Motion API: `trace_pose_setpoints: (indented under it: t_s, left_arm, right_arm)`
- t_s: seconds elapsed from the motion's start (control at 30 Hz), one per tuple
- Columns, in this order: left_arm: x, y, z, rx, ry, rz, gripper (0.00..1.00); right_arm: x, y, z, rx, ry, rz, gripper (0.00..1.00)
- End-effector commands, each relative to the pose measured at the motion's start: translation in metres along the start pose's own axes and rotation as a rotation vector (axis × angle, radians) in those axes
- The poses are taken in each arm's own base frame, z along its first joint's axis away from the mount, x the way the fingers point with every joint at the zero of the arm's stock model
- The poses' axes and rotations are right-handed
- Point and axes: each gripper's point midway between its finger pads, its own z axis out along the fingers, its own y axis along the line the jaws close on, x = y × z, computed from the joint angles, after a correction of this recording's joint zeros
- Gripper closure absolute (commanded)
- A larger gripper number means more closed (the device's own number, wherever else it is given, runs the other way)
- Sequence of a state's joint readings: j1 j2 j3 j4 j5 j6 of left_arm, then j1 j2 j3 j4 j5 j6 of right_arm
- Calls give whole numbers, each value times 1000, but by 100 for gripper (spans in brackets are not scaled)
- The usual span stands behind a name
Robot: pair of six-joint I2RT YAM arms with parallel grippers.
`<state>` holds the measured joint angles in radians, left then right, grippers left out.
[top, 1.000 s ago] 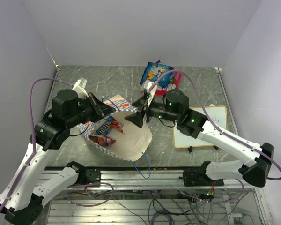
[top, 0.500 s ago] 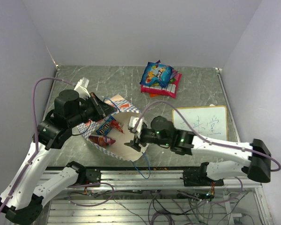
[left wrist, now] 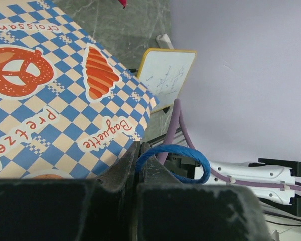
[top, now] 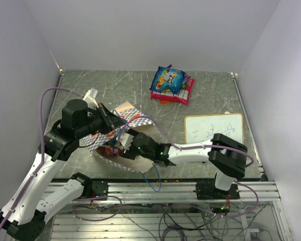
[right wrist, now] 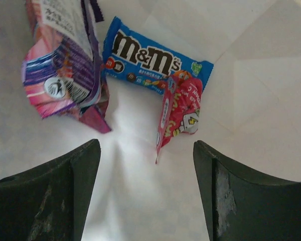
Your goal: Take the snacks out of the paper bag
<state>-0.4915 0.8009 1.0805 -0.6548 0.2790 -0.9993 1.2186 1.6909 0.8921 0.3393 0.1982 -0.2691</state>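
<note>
While in bag (right wrist: 256, 75), gripper (right wrist: 145, 150) before snacks (right wrist: 155, 63).

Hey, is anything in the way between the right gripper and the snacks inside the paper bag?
Nothing visible. The right gripper, open inside the paper bag, faces the red packet across bare paper. The blue packet lies just past it, and the purple packet is off to one side.

Matt paper bag (left wrist: 50, 100), glossy crinkly snacks (right wrist: 150, 63), table (top: 115, 88) seemingly polished stone.
</note>
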Motion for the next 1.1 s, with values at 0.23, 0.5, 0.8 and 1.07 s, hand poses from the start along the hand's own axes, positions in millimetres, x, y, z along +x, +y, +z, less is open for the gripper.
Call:
trace_pose_setpoints:
  t_s: [0.23, 0.5, 0.8, 1.07]
  left_arm:
    - [-15, -11, -11, 2, -49, 117, 93]
    - [-4, -13, -9, 22, 43, 229, 93]
    - [-3, -6, -26, -29, 49, 297, 93]
    - [-44, -2, -22, -161, -81, 370, 93]
  right_arm:
    - [2, -23, 43, 189, -41, -49, 30]
    - [25, -32, 75, 251, 10, -34, 45]
    - [34, -39, 81, 301, 40, -18, 91]
    - [8, -36, 47, 220, -37, 23, 100]
